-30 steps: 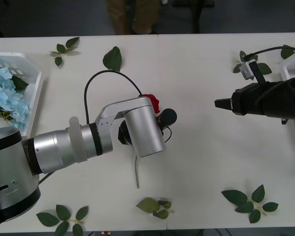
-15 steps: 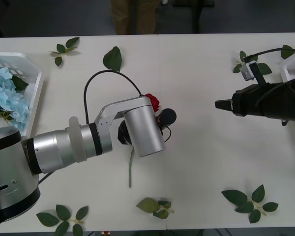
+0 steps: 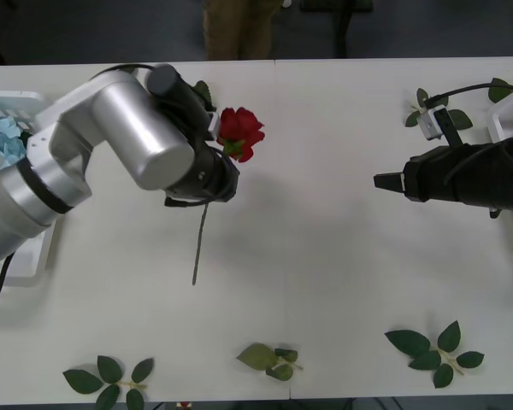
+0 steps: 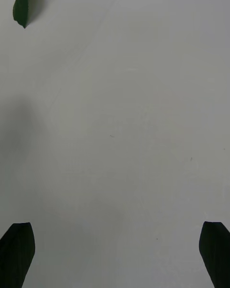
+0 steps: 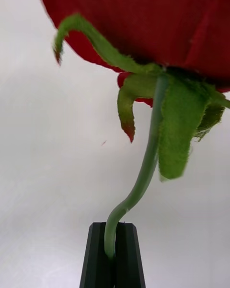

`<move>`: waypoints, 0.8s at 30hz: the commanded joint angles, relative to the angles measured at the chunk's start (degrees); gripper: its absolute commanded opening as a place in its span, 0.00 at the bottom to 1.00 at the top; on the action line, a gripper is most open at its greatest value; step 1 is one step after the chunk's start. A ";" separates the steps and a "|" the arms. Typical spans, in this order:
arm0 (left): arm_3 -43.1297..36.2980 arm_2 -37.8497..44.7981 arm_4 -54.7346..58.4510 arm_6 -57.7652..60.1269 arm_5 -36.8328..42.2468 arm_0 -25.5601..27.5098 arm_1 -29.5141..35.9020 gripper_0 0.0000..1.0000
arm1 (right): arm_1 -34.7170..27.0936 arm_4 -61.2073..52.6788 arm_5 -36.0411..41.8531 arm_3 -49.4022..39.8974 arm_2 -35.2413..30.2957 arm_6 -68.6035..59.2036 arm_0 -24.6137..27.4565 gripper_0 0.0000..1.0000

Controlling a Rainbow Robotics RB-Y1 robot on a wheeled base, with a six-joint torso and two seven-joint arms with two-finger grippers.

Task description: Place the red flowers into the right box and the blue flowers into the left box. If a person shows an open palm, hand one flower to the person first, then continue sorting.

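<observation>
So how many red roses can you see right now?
1: the red rose is pinched by its stem in the left gripper, lifted over the table's left half. Others may be hidden in the right box.

Left arm (image 3: 111, 145): brushed-silver cylindrical links, black band at joint, black wrist housing, thin black cable. Left hand (image 5: 114, 254): black flat fingers. Right arm (image 3: 470, 175): matte black casing, black looping cable, small grey-white connector block.

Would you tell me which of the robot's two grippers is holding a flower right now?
The left gripper: its black fingers are shut on the stem of a red rose. The right gripper hangs open over bare table, holding nothing.
</observation>
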 commanded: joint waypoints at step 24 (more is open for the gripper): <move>-11.03 13.14 24.63 -67.23 -48.86 13.85 -7.67 0.00 | 0.03 -57.68 10.39 8.16 -0.38 41.08 4.87 1.00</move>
